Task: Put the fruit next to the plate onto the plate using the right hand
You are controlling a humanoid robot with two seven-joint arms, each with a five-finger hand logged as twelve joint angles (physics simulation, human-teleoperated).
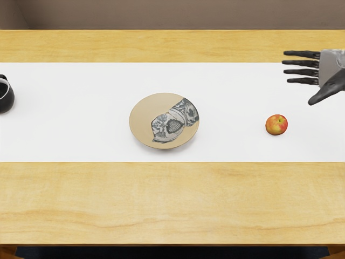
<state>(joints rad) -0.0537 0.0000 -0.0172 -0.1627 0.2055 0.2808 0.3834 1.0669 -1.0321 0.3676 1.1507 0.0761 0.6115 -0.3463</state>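
The fingers [299, 63] of the right hand [322, 73] are spreading out straight and released, grasping nothing, above the far right end of the white cloth [81, 135]. The fruit [276, 124], a small round apple showing red with a yellow patch, is lying on this cloth, apart from the hand. It is sitting right of the beige patterned plate [141, 123], not touching it.
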